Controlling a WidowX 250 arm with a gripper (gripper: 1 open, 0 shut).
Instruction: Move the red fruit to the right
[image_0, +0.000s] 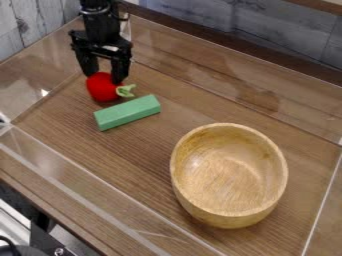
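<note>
The red fruit (102, 88), small and round with a light-green stem on its right side, sits on the wooden table at the upper left. My black gripper (103, 72) hangs directly over it, open, its two fingers (83, 62) pointing down and straddling the fruit's top. The fingertips reach about the fruit's upper edge, and nothing is held between them.
A green rectangular block (127, 112) lies just right of and in front of the fruit, nearly touching its stem. A large wooden bowl (229, 172) stands at the lower right. Clear plastic walls (40, 70) ring the table.
</note>
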